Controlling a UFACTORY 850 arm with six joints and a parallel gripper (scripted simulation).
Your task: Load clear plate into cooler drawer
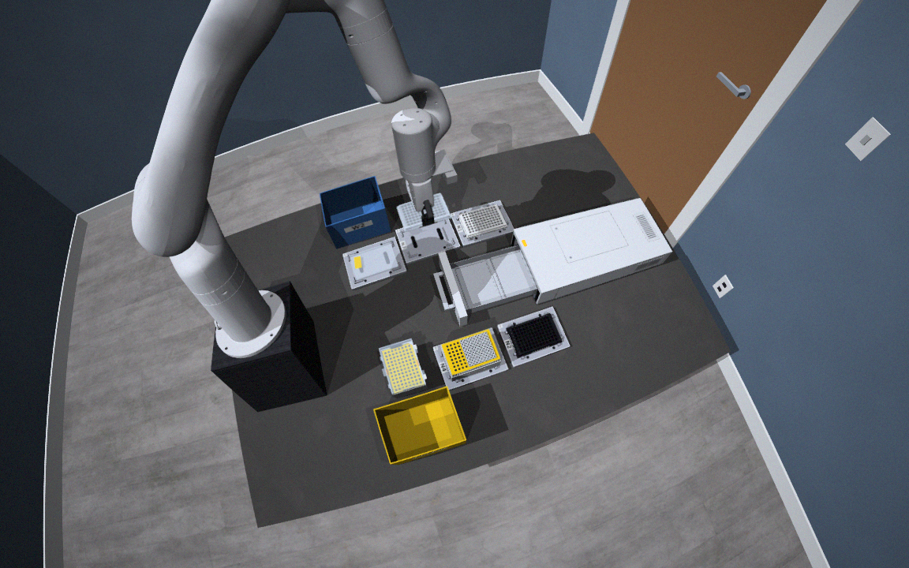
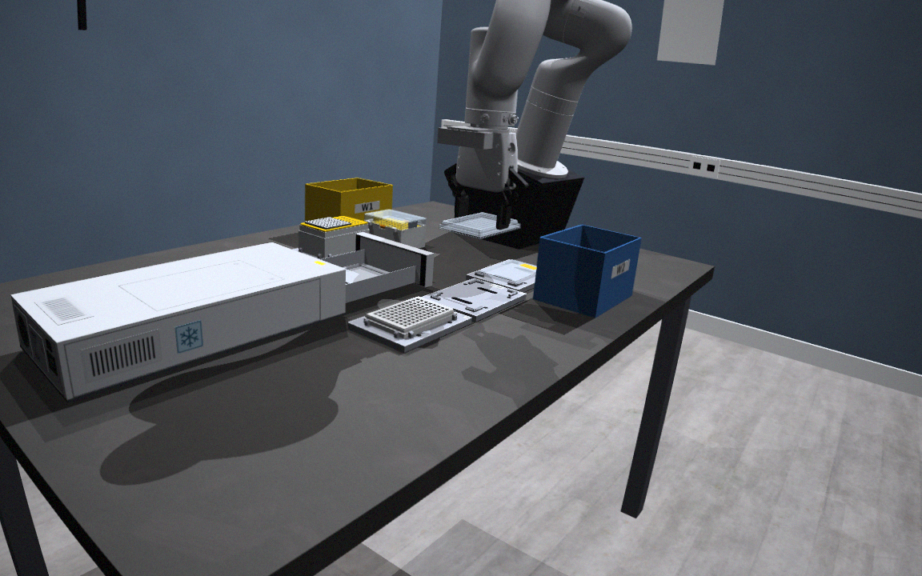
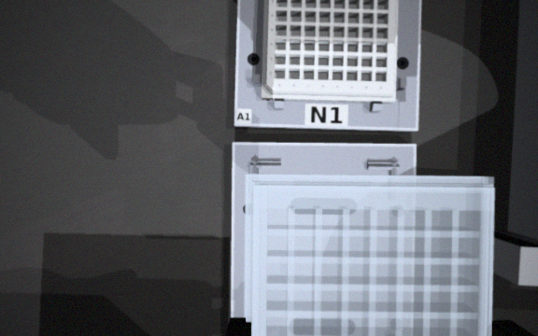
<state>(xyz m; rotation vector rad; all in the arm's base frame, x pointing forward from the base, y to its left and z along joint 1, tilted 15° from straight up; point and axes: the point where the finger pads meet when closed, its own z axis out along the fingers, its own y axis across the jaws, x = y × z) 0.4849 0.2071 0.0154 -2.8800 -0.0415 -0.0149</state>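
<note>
My gripper (image 1: pixel 428 211) is shut on the clear plate (image 1: pixel 420 213) and holds it level, well above the bench. In the side view the gripper (image 2: pixel 482 209) grips the plate (image 2: pixel 480 223) across its short width. Below it lies an empty grey work nest (image 1: pixel 427 243), which also shows in the wrist view (image 3: pixel 323 159) under the see-through plate (image 3: pixel 372 257). The white cooler (image 1: pixel 596 243) lies to the right with its drawer (image 1: pixel 489 277) pulled out and empty. Its yellow lamp (image 1: pixel 525 243) is lit. The fingers are hidden in the wrist view.
Nest N1 (image 3: pixel 326 65) holds a white well plate. A blue bin (image 1: pixel 352 209) and a nest with a flat lid (image 1: pixel 372 261) stand left of the empty nest. A yellow bin (image 1: pixel 419 424), a yellow plate (image 1: pixel 400 365), a yellow rack (image 1: pixel 468 353) and a black plate (image 1: pixel 533 335) lie in front of the drawer.
</note>
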